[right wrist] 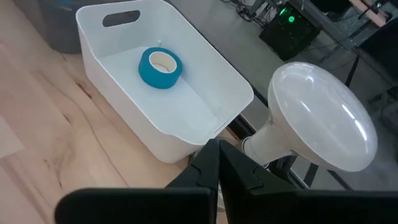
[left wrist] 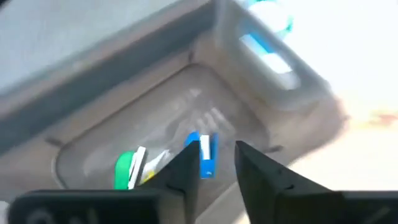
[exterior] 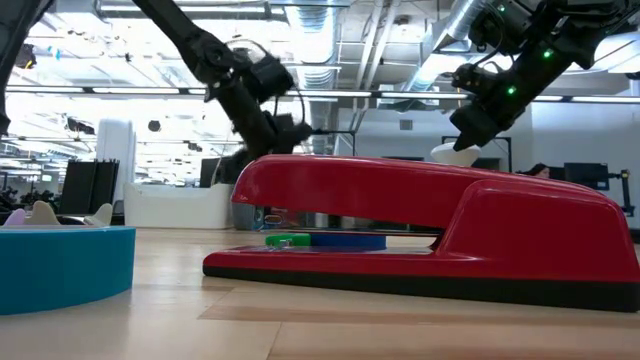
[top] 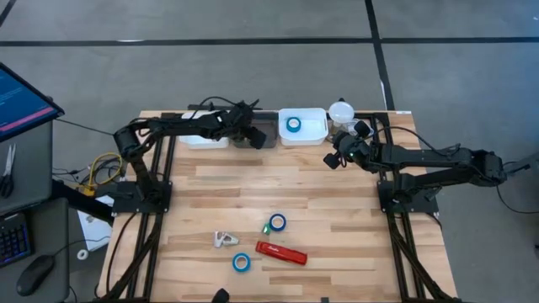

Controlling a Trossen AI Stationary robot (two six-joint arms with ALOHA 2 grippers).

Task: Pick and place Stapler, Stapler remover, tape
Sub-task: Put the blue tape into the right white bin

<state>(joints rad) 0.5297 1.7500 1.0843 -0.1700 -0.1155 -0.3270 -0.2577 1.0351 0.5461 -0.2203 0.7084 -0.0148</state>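
Left gripper point(left wrist: 211, 163): over grey bin point(top: 250, 136) at table's far edge; fingers apart, nothing between them; blurred
Grey bin: wrist view alone shows small green, blue and yellow bits inside; kind unclear
White bin point(top: 313, 124): smooth plastic, cut-out handle; one blue tape ring point(right wrist: 160, 67) on its floor
Right gripper point(right wrist: 217, 163): just right of white bin, fingers pressed together, empty
White dome point(right wrist: 323, 116): glossy, beside that bin
Near edge: pale remover point(top: 225, 240), tape rolls point(top: 277, 223) point(top: 242, 262), stapler point(top: 280, 252) on wood
Low view: red stapler spans middle and right of frame, both arms and white bin visible behind it
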